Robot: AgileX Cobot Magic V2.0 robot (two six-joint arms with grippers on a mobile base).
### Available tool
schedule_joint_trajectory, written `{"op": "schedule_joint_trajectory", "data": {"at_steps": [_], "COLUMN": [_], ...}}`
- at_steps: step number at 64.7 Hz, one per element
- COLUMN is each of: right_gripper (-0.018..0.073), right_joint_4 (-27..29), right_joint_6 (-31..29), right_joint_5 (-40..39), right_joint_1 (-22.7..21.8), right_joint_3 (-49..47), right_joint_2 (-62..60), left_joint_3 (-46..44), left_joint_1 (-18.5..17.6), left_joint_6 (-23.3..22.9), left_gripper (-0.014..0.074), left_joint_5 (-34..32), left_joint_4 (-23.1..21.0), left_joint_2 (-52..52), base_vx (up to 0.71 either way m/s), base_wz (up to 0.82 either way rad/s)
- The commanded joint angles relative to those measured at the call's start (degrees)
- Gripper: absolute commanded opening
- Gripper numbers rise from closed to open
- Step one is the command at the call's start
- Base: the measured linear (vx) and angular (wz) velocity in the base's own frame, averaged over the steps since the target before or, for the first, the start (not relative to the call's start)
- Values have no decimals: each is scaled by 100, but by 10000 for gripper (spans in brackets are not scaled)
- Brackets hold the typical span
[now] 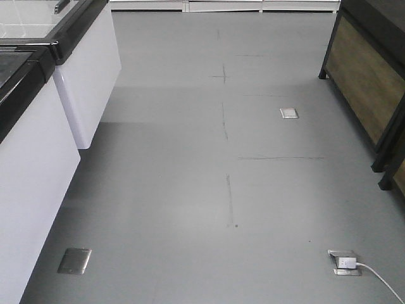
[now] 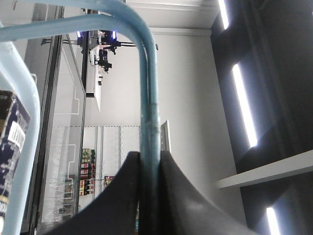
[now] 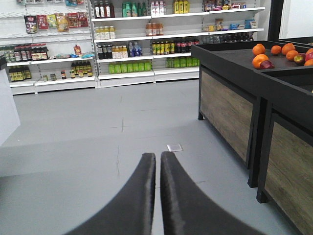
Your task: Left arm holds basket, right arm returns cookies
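Of the basket [image 2: 148, 88], only smooth, light blue tubular handles showed. 1 tube ran lengthwise between the 2 matte black, wedge-shaped fingers of the left gripper [image 2: 149, 159], which clamped it. The cookies [image 2: 9, 147], a dark navy box with pale lettering, lay at the left edge of that wrist view, just beside a 2nd curved blue tube. The right gripper [image 3: 158, 155] pointed level across the grey floor [image 3: 98, 127] towards stocked shelves [image 3: 122, 40]. Its curved black fingers were drawn almost together with a thin slit between them, holding nothing. A black bench [image 3: 225, 61] with wood-grain panels carried oranges [image 3: 259, 55].
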Motion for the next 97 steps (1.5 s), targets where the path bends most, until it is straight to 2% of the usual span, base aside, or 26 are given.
{"op": "schedule_joint_trajectory", "data": {"at_steps": [1, 14, 25, 38, 51, 70, 86, 97], "right_gripper": [-6, -6, -6, -6, -6, -6, -6, -6], "right_joint_4": [-30, -30, -30, -30, -30, -30, -30, -30], "right_joint_6": [-40, -40, -40, -40, -40, -40, -40, -40], "right_joint_5": [-391, -391, -391, -391, -391, -391, -391, -391], "right_joint_1": [-35, -35, -35, -35, -35, -35, -35, -35], "right_joint_3": [105, 105, 105, 105, 105, 105, 105, 105], "right_joint_2": [-32, -32, -32, -32, -32, -32, -32, -32], "left_joint_3": [-169, -301, -615, -1045, -1309, -1321, -1321, -1321], "left_joint_1": [-34, -166, -358, -564, -862, -1639, -2515, -3140], "left_joint_6": [123, 106, -187, -504, -1049, -1732, -1814, -1814], "left_gripper": [-6, -6, -4, -4, -4, -4, -4, -4], "left_joint_5": [-868, -1029, -1159, -1147, -1173, -1204, -1211, -1217], "left_joint_4": [132, 125, 166, 709, 1048, 1880, 2225, 2292], "left_joint_2": [-155, -213, -213, -252, -259, -259, -259, -259], "base_vx": [0, 0, 0, 0, 0, 0, 0, 0], "base_wz": [0, 0, 0, 0, 0, 0, 0, 0]}}
